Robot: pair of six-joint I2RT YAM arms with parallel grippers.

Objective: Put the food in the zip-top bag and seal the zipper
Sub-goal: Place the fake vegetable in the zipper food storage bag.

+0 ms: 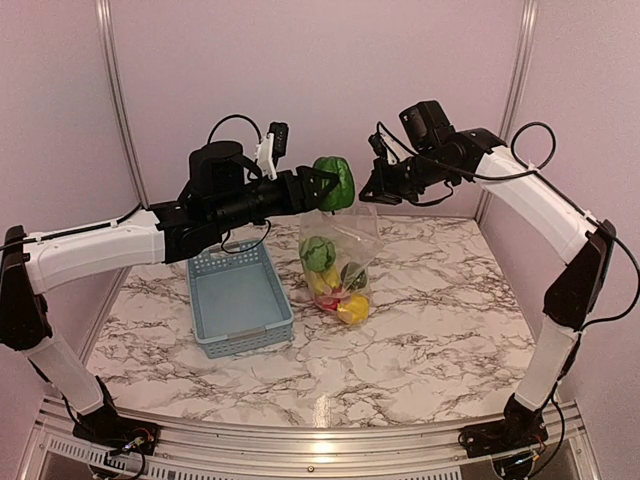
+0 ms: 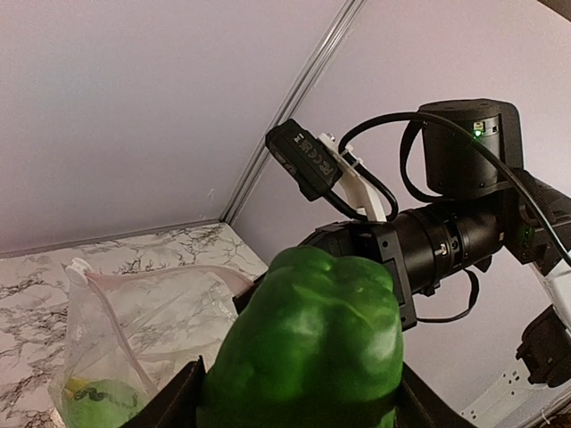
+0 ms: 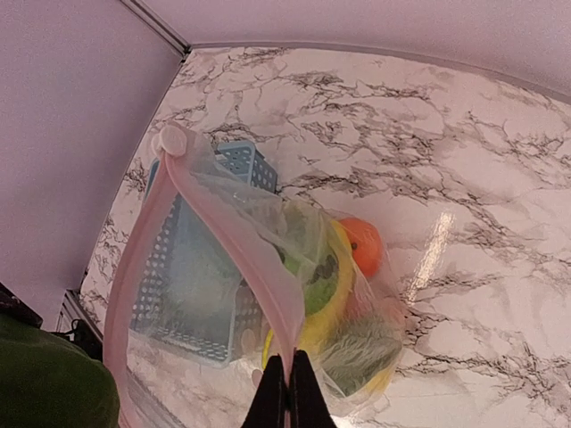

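Pepper (image 1: 337,181) is sitting clamped in the left gripper (image 1: 322,187) in the overhead view, just above and to the left of the bag (image 1: 340,262). The right gripper (image 1: 368,190) is pinching the bag's rim, so the bag is hanging upright beside the basket (image 1: 238,295), with other food (image 1: 350,308) lying at its bottom.

The left wrist view is showing the bag's mouth lying below and left of the pepper.

From the right wrist, the fingers (image 3: 273,403) are squeezing the zipper (image 3: 234,250). Its long edge is running away toward the slider (image 3: 169,140), and the mouth is gaping on the pepper's side. The drop is probably needing only a short move across.
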